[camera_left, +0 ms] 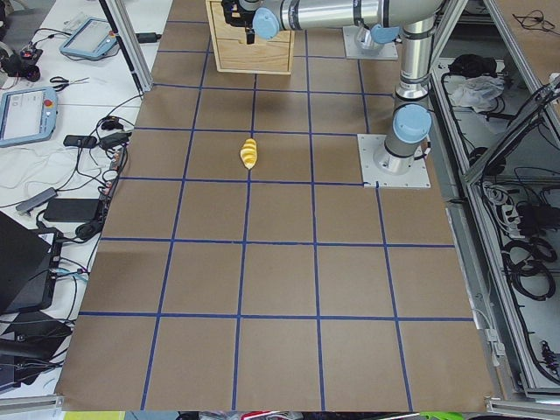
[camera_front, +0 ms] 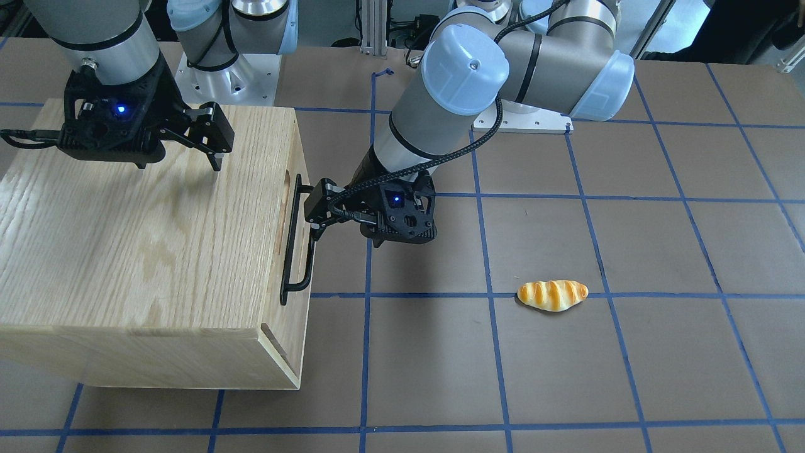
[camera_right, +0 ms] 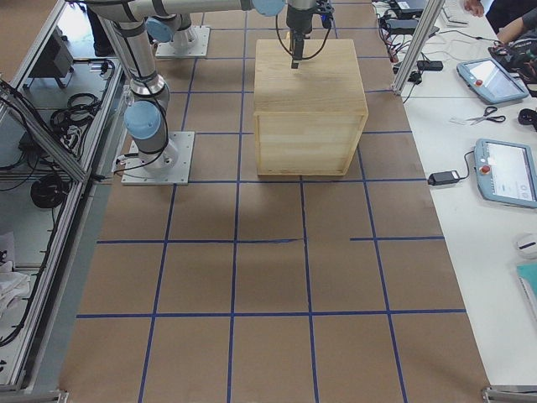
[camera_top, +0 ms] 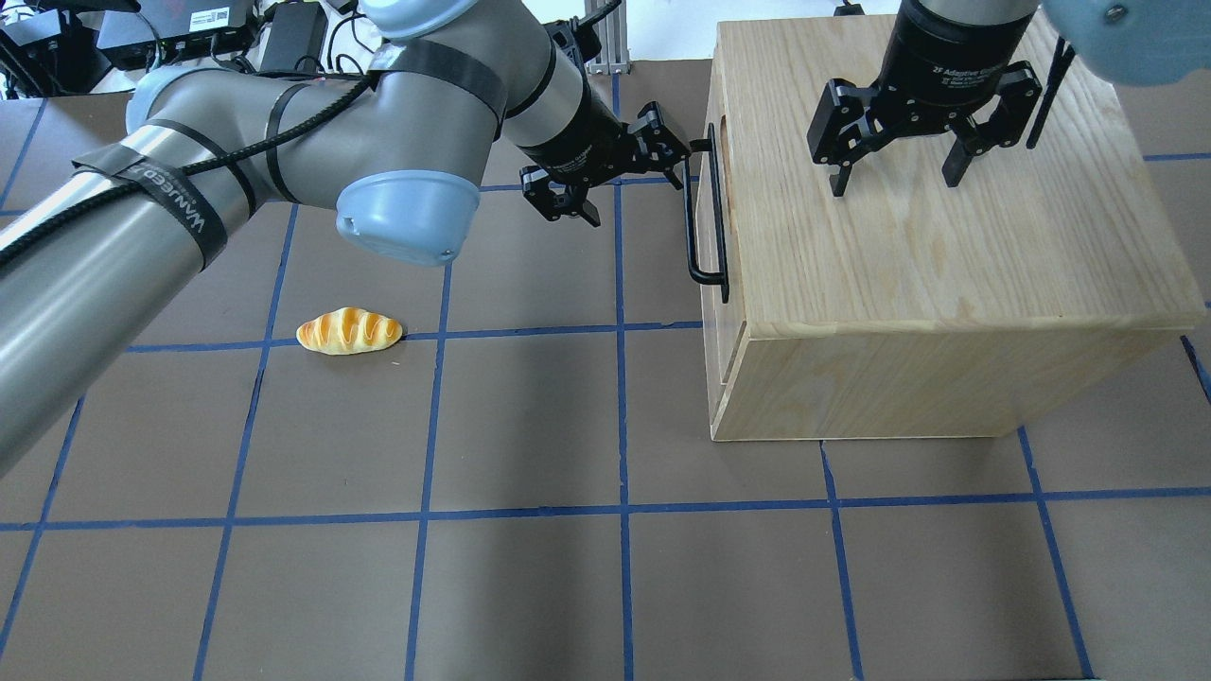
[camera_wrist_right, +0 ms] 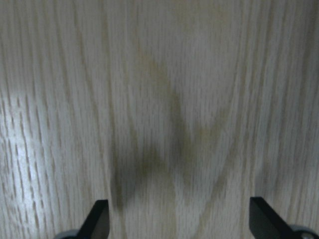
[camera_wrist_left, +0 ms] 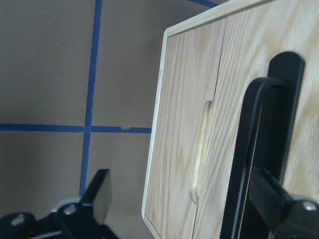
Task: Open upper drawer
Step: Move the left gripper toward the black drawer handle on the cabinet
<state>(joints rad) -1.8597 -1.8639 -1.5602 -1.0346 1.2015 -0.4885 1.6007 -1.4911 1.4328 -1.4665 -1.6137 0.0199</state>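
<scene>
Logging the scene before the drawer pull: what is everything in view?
table: one, brown with blue tape grid, under everything
cabinet: one, oak-grain, right side of overhead view
upper drawer: one, light wood, top of cabinet front, looks closed
handle: one, black bar, on the upper drawer
bread roll: one, golden, on the table, apart from cabinet
left claw: one, black, open at the handle's end
right claw: one, black, open above cabinet top
</scene>
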